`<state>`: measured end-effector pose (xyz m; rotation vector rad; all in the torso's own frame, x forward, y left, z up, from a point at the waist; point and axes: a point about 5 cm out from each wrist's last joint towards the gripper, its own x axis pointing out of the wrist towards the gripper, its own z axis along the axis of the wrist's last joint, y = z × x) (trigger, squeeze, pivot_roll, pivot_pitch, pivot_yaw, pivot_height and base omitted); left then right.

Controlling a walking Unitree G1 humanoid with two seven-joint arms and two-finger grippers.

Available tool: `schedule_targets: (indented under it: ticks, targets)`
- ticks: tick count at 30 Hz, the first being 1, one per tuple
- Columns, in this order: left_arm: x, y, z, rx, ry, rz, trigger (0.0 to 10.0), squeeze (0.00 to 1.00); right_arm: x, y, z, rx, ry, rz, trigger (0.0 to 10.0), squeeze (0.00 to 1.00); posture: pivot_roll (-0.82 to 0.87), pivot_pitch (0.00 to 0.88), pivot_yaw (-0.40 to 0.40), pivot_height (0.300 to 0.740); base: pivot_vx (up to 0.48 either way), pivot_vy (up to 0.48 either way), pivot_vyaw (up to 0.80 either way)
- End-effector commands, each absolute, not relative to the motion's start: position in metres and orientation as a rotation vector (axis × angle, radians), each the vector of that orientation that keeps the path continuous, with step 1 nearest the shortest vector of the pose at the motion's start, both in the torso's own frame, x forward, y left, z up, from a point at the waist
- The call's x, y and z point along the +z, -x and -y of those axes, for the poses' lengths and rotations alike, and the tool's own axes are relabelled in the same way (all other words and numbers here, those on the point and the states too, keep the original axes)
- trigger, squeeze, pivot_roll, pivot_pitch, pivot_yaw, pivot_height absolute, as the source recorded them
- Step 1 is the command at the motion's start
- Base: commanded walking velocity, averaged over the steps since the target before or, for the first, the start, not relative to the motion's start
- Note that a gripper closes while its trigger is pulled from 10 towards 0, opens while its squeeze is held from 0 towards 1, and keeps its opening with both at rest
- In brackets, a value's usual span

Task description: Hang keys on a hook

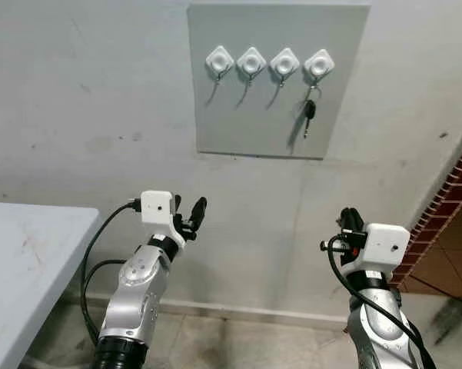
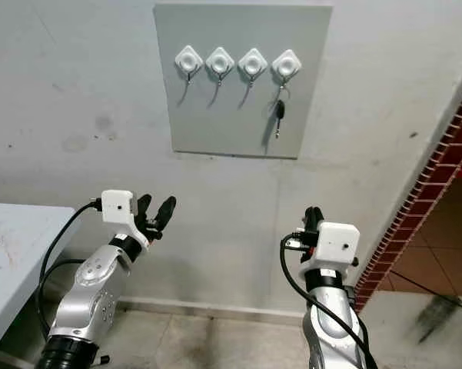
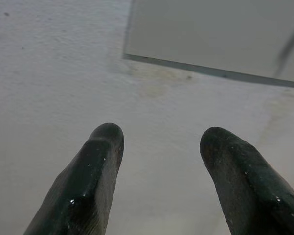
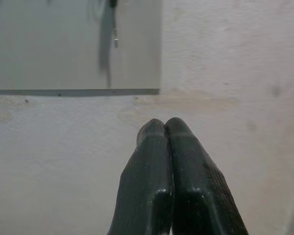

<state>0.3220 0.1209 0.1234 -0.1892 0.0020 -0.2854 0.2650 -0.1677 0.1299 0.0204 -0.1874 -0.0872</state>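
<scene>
Nearest to the robot are its two arms, both held up in front of the wall. The left gripper has its jaws wide apart, and there is nothing between them. The right gripper has its jaws pressed tight together, and there is nothing in them either. Off to the outer side of the left jaws is the corner of a pale worktop.

Farther away, up above both sets of jaws, a grey board is fixed flat on the wall. It has four white hooks in a row. Three hooks are bare. One key hangs from the fourth hook, the one at the right end of the row.

The key hangs straight down, so its long way runs up and down. It is well above the right jaws and a little toward the middle from them. The right jaws are nearer to it than the left jaws, which are far off to the side and below.

So the key looks to be already on its hook, and the job seems done. Both jaws are well apart from the board.
</scene>
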Motion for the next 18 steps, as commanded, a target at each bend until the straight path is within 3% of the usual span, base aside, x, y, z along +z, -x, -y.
schedule_targets:
  ticks: [1,14,18]
  targets:
    - [0.1265,-0.3208,-0.1226,-0.289,0.177,0.009,10.0,0.00,0.1357,-0.2642,0.1667,-0.079,-0.029,0.218,10.0,0.00,-0.04,0.000,0.029,0.740,0.337,0.000,0.00]
    - [0.1247,-0.3198,-0.1201,-0.297,0.180,-0.002,10.0,0.00,0.1349,-0.2638,0.1669,-0.078,-0.032,0.217,10.0,0.00,-0.05,0.000,0.029,0.740,0.411,0.000,0.00]
    - [0.1245,-0.3195,-0.1180,-0.271,0.192,0.005,10.0,0.00,0.1348,-0.2635,0.1669,-0.075,-0.027,0.215,10.0,0.00,-0.05,0.000,0.026,0.740,0.072,0.000,0.00]
